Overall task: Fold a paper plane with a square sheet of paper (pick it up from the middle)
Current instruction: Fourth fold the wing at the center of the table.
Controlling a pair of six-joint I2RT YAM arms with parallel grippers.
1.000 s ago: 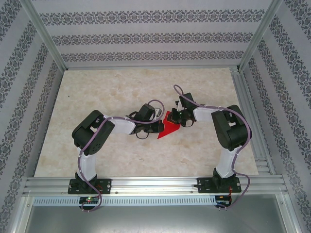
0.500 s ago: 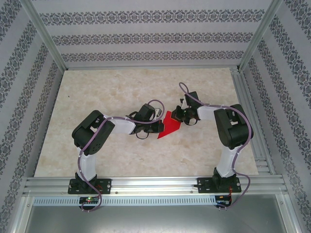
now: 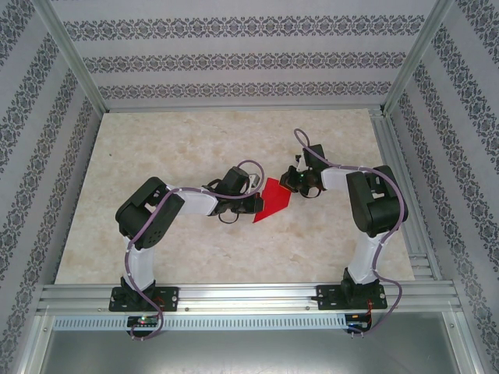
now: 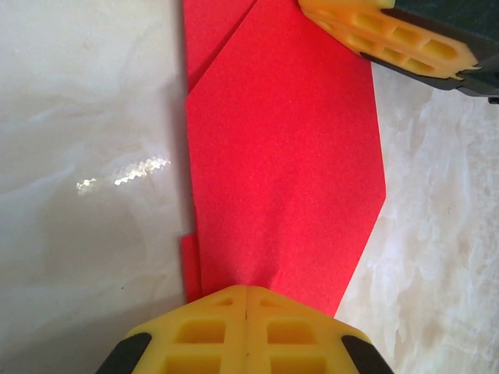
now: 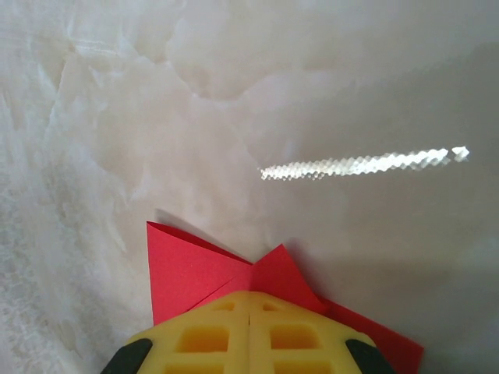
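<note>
One red paper plane (image 3: 271,201): flat, matte, creased, angular, lying mid table (image 3: 156,156), which is pale and marbled. Two hands: left hand (image 4: 245,304) and right hand (image 5: 249,315), yellow gridded fingers pressed together, tips on opposite paper edges.

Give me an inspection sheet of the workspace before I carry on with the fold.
Surface: marbled beige tabletop, with glare streaks.
Job's things: red paper plane, partly folded, mid-table between the grippers.
Clutter: nothing seen.
Grippers: left gripper shut on one end of the paper; right gripper shut on the opposite end.
Cables: purple cables loop along both arms, off the paper.
Surroundings: patterned walls, aluminium frame.
</note>
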